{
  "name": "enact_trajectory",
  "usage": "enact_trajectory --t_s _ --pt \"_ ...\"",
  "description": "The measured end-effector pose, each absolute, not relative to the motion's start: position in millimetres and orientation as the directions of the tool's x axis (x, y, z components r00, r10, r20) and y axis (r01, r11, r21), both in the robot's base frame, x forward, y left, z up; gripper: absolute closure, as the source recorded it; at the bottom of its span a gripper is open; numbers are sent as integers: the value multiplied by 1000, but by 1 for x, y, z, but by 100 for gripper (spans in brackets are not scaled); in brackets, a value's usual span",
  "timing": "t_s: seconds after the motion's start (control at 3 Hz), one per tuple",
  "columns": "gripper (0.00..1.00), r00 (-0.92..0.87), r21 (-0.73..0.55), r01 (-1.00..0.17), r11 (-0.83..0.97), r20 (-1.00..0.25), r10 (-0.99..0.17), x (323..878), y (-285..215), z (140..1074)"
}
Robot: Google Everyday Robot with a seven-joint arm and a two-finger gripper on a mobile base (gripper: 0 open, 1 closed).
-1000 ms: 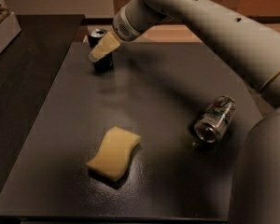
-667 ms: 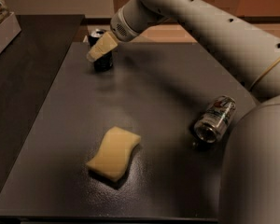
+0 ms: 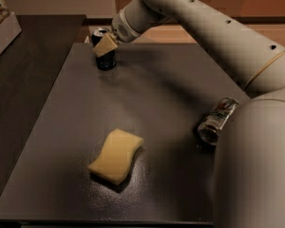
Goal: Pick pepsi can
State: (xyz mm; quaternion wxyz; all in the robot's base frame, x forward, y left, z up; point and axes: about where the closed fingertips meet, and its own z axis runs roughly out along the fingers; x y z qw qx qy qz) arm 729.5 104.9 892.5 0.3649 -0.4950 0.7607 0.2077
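The pepsi can (image 3: 105,58) is a small dark can with a silver top rim. It stands upright at the far left of the dark table (image 3: 156,89). My gripper (image 3: 106,44) reaches in from the upper right and is right at the can's upper part, with a tan part of it covering the can's front. The can's base rests on the table. The upper front of the can is hidden behind the gripper.
A yellow sponge (image 3: 116,155) lies at the front middle of the table. A silver can with a green and red label (image 3: 217,120) lies on its side at the right, beside my arm's large white body (image 3: 256,165). A box (image 3: 2,27) stands at the far left.
My arm's upper links have shifted a little down and to the left. The gripper stays at the pepsi can, which has barely moved. The sponge and the silver can have not moved.
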Motion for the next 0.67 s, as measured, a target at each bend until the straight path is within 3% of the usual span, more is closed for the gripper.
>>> enact_trajectory --t_s 0.67 --pt "87 -204 -47 -919 391 -792 -575 722 101 911"
